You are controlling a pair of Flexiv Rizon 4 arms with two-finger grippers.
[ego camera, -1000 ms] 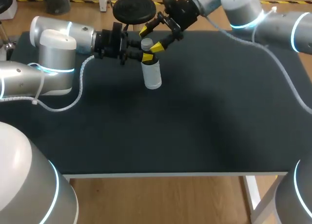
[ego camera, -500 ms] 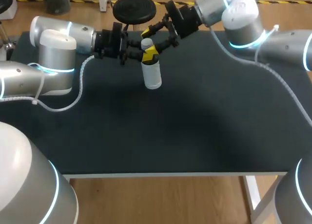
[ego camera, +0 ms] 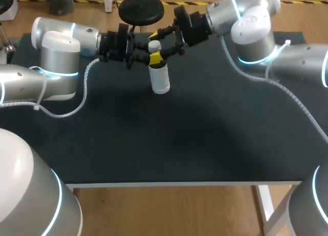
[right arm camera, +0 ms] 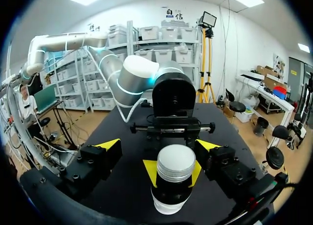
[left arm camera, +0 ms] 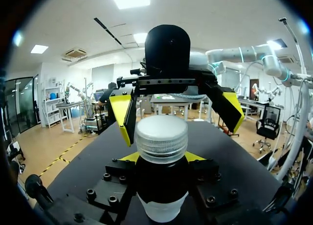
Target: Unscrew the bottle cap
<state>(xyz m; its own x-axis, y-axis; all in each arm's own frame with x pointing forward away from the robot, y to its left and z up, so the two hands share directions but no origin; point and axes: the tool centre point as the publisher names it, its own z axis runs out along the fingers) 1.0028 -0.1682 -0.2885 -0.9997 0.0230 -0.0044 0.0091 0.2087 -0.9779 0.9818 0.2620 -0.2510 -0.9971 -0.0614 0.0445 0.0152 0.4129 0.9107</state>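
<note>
A white bottle [ego camera: 160, 78] stands upright at the back of the black table, topped by a ridged silvery cap [ego camera: 155, 45]. My left gripper [ego camera: 155, 58] comes in from the left and is shut on the bottle just under the cap; its yellow tips flank the neck in the left wrist view, gripper [left arm camera: 161, 158], cap [left arm camera: 161, 138]. My right gripper [ego camera: 159, 44] comes from the back right and stands open around the cap, fingers apart from it. In the right wrist view the cap [right arm camera: 175, 165] sits just ahead of the wide-open right gripper [right arm camera: 159, 146].
The black table top [ego camera: 205, 138] stretches wide in front of and to the right of the bottle. A white cable [ego camera: 77, 105] of the left arm lies at the left; the right arm's cable [ego camera: 287, 92] hangs at the right.
My right arm has swung lower and turned its wrist, bringing its open fingers closer about the cap. The left gripper and the bottle have kept still.
</note>
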